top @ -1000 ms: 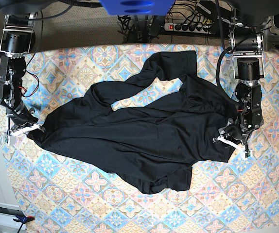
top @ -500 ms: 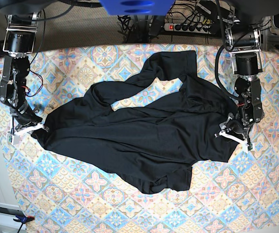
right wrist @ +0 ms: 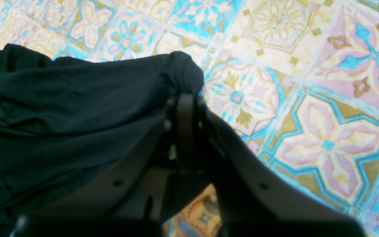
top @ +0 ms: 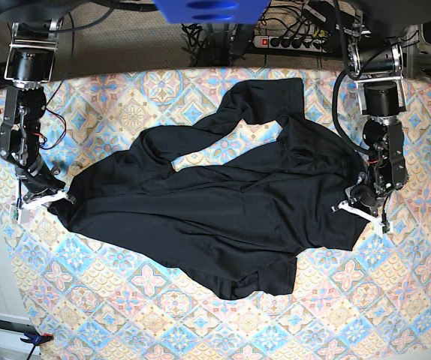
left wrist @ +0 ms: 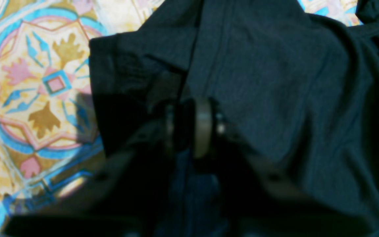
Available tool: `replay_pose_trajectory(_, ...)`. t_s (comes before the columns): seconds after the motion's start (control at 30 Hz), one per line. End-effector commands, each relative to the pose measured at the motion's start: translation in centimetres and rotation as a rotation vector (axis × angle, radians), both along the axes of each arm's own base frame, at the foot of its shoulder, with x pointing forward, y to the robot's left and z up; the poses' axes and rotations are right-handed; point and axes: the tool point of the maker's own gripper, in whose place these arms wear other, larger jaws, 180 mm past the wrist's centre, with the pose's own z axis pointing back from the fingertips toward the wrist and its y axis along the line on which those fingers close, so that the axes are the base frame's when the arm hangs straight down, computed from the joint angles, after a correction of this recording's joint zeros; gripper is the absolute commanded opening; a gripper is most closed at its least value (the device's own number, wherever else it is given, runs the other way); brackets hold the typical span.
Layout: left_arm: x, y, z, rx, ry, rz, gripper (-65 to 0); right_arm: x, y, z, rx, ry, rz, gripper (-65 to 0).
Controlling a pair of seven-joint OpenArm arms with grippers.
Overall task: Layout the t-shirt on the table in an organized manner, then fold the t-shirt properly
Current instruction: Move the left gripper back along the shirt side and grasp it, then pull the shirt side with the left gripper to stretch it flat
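**Quick head count from my screen**

I count one black t-shirt (top: 223,202), one patterned table (top: 148,82), two grippers: left gripper (top: 362,212), right gripper (top: 41,199). Behind the table, one power strip (top: 290,41). That's everything I can count.

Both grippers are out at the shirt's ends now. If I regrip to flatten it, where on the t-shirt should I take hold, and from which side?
Probably the bunched lower hem of the t-shirt, approached from the table's near edge. That part lies folded over itself, while the left gripper and right gripper are out at the two side ends.
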Motion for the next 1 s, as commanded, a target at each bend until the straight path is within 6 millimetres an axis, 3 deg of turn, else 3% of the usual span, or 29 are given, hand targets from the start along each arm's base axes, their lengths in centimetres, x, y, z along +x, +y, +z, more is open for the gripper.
replay_pose_trajectory(0.0, 1.3, 1.2, 2.1, 0.029, -0.055, -0.008, -65.0, 1.1, -0.8, 2.2, -0.024, -0.064, -0.004, -65.0)
replay_pose_trajectory(0.13, 0.2, 1.8, 1.8, 0.041, -0.037, -0.028, -65.0, 1.1, -0.8, 2.3, -0.024, -0.066, -0.004, -65.0)
replay_pose_trajectory(0.37, -2.9, 2.6, 4.7, 0.014, -0.1, -0.082, -65.0, 1.2, -0.8, 2.4, -0.024, -0.068, -0.004, -65.0)
replay_pose_trajectory(0.63, -9.3, 7.4, 7.4, -0.013, -0.145, 0.007, -65.0, 0.8, -2.1, 1.9, -0.17, -0.032, 0.0, -65.0)
replay_pose_trajectory(0.97, -15.0, 8.4, 4.5, -0.005, -0.021, 0.022, -65.0, 0.7, -2.2, 1.3, -0.232, -0.009, 0.005, -65.0)
